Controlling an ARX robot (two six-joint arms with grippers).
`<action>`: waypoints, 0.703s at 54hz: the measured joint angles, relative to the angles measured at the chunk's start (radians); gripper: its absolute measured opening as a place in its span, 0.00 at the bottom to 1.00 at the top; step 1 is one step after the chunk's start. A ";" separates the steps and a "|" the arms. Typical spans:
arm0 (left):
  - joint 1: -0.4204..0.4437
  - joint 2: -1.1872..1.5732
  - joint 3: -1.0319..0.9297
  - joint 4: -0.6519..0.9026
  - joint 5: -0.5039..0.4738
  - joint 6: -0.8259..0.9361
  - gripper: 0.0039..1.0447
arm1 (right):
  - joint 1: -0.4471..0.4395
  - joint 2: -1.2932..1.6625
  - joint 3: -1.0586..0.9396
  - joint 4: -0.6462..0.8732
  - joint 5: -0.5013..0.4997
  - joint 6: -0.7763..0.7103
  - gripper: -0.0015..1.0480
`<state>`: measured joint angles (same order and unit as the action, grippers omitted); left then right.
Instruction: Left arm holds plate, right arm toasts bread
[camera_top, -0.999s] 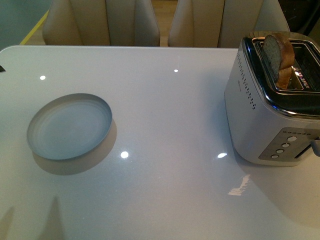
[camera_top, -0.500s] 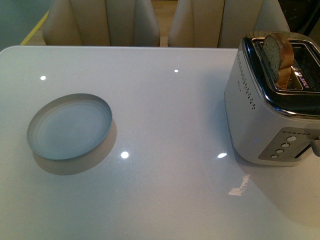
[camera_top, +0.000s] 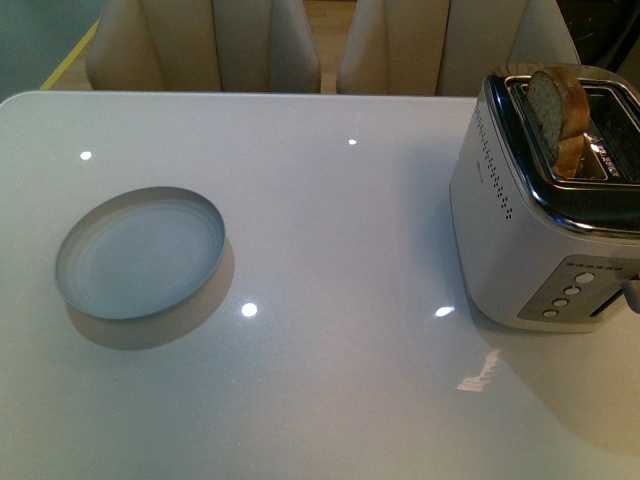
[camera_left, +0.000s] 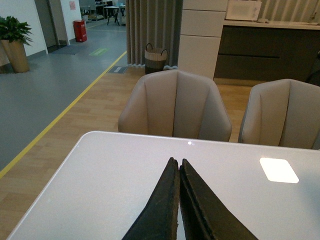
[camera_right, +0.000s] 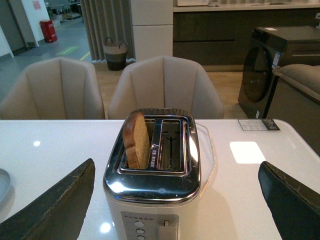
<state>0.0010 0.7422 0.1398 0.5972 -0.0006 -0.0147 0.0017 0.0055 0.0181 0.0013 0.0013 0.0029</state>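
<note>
The pale blue-white plate (camera_top: 140, 252) lies empty on the white table (camera_top: 340, 220) at the left. The bread slice (camera_top: 556, 110) stands upright in a slot of the silver toaster (camera_top: 540, 210) at the right, its top sticking out; it also shows in the right wrist view (camera_right: 136, 141) in the toaster (camera_right: 155, 195). My left gripper (camera_left: 175, 161) is shut on nothing and hovers over bare table; the plate does not show in its view. My right gripper (camera_right: 176, 185) is open wide, its fingers (camera_right: 55, 205) on either side of the toaster at a distance. Neither arm shows in the front view.
Beige chairs (camera_top: 205, 45) stand behind the table's far edge, also in the left wrist view (camera_left: 175, 107). The toaster's lever (camera_right: 163, 231) and buttons face my right gripper. A card (camera_right: 258, 124) lies on the table behind the toaster.
</note>
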 joint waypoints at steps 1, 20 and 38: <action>0.000 -0.010 -0.006 -0.005 0.000 0.000 0.03 | 0.000 0.000 0.000 0.000 0.000 0.000 0.91; 0.000 -0.198 -0.081 -0.117 0.000 0.001 0.03 | 0.000 0.000 0.000 0.000 0.000 0.000 0.91; 0.000 -0.343 -0.127 -0.201 0.000 0.003 0.03 | 0.000 0.000 0.000 0.000 0.000 0.000 0.91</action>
<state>0.0010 0.3988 0.0124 0.3962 -0.0002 -0.0113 0.0017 0.0055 0.0181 0.0013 0.0013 0.0029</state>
